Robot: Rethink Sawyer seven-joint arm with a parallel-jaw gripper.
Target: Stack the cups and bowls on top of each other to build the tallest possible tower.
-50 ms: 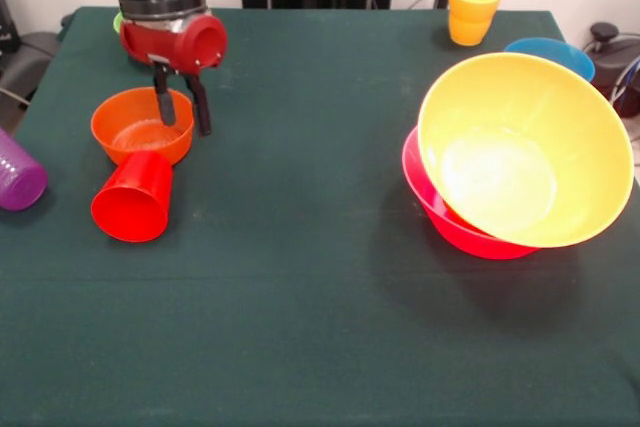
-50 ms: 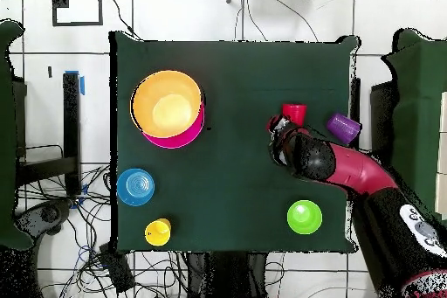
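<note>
My gripper (image 1: 187,127) hangs open over the right rim of the small orange bowl (image 1: 140,129); one finger (image 1: 163,105) is over the bowl and the other is outside it. A red cup (image 1: 132,199) lies on its side against the bowl's front. At the left edge a purple cup (image 1: 18,177) also lies on its side. The large yellow-orange bowl (image 1: 525,152) sits tilted inside the pink bowl (image 1: 450,219). Behind them are the blue bowl (image 1: 552,51) and a yellow cup (image 1: 473,9). The overhead view shows the gripper (image 2: 278,133), red cup (image 2: 294,113), purple cup (image 2: 343,127) and green bowl (image 2: 304,217); the arm hides the orange bowl.
The dark green tablecloth (image 1: 300,277) covers the table. A sliver of green (image 1: 117,22) shows behind the arm. Cables and small devices lie beyond the table's right edge (image 1: 610,47). From above, the blue bowl (image 2: 136,186) and yellow cup (image 2: 158,232) stand near one table corner.
</note>
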